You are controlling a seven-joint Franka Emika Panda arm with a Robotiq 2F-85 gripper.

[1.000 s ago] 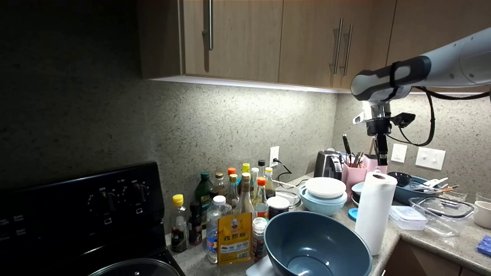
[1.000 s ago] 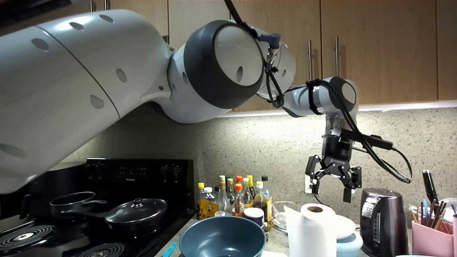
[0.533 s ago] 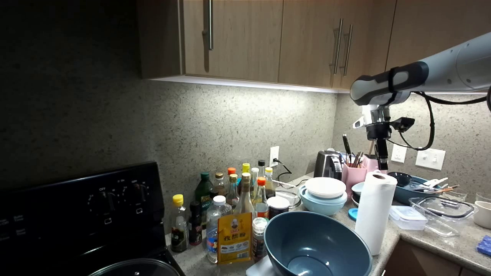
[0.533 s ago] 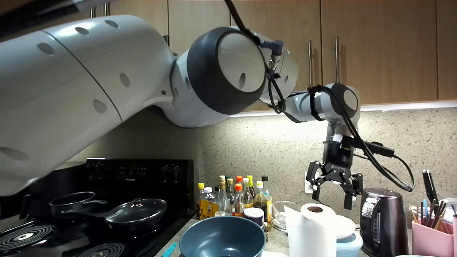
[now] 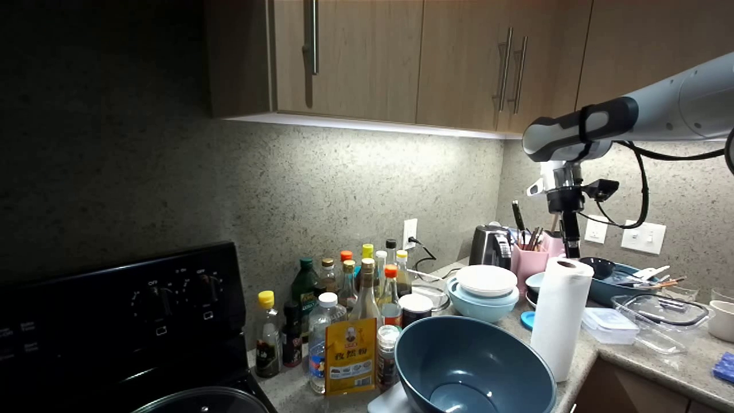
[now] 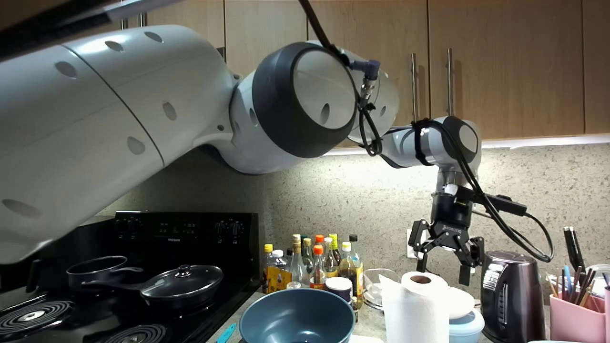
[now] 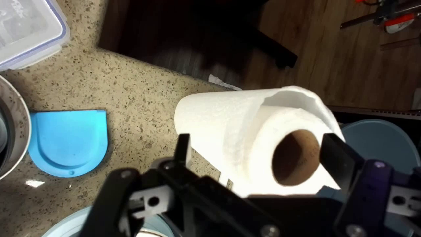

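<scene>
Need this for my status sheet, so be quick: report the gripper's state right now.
Gripper: open, holding nothing; its jaws stand wide apart, with the paper towel roll ungripped.

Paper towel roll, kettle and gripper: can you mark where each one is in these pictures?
Paper towel roll [image 5: 561, 320]: in an exterior view, middle of its white side.
Kettle [image 6: 519, 296]: in an exterior view, on its dark body.
Gripper [image 6: 443, 269]: in an exterior view, the gap midway between its open fingertips.
</scene>
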